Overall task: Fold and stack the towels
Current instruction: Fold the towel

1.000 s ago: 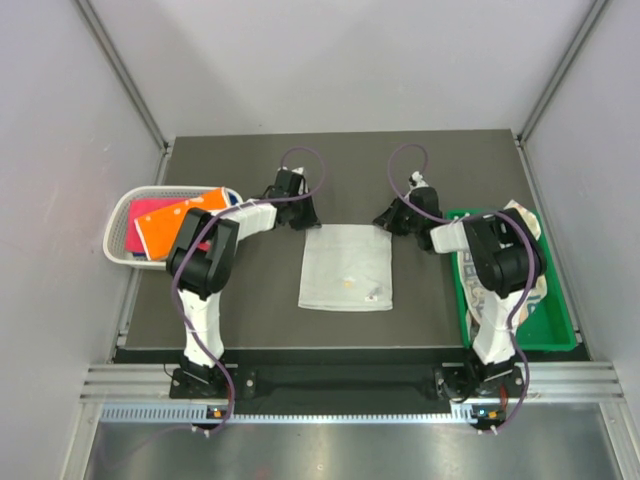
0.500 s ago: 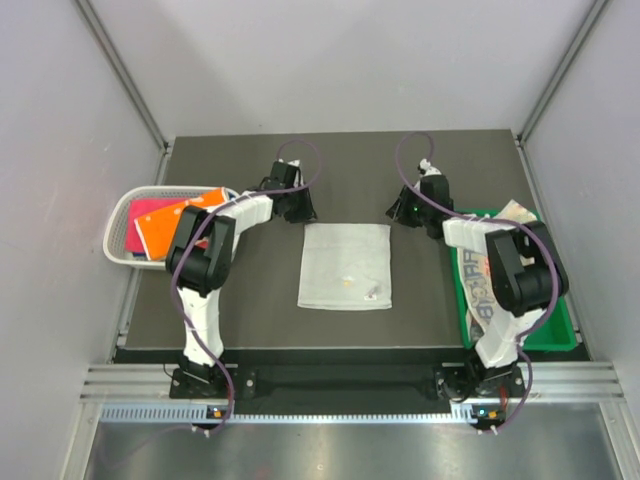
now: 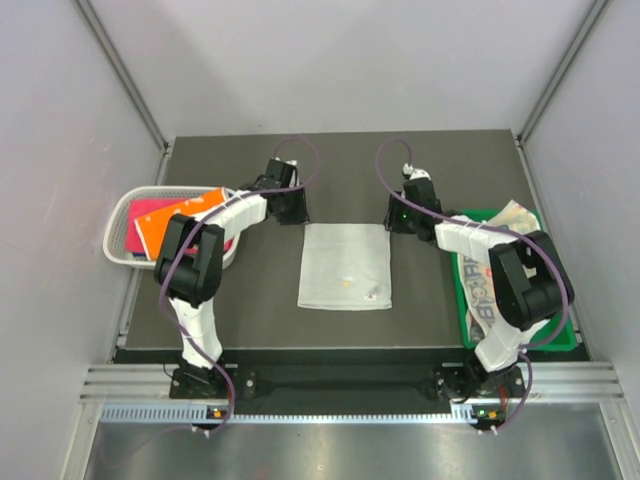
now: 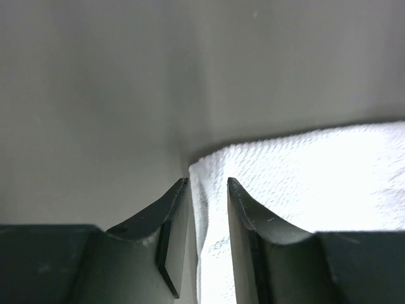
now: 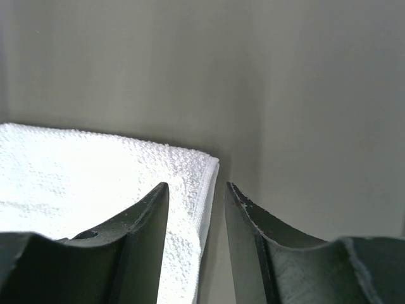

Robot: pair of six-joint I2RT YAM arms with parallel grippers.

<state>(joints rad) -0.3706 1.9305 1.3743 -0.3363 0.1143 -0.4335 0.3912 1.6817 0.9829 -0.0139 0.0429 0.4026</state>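
A white towel [image 3: 346,265] lies flat as a folded rectangle in the middle of the dark table. My left gripper [image 3: 292,212] hovers at its far left corner, jaws open. In the left wrist view the towel [image 4: 316,171] has its corner edge lying loose between the left gripper [image 4: 207,182] fingers. My right gripper [image 3: 398,217] is at the far right corner, also open. In the right wrist view the hemmed corner of the towel [image 5: 76,171] sits in the right gripper [image 5: 197,185] gap, touching neither finger. A pink-red towel [image 3: 150,212] and an orange towel [image 3: 172,222] lie in the basket.
The white mesh basket [image 3: 117,225] stands at the left table edge. A green tray [image 3: 560,338] at the right edge holds a crumpled letter-print towel [image 3: 480,295] under the right arm. Grey walls close in on three sides.
Both grippers went from shut to open at the towel's far corners. Both arms have stretched out and the grippers edged slightly apart.
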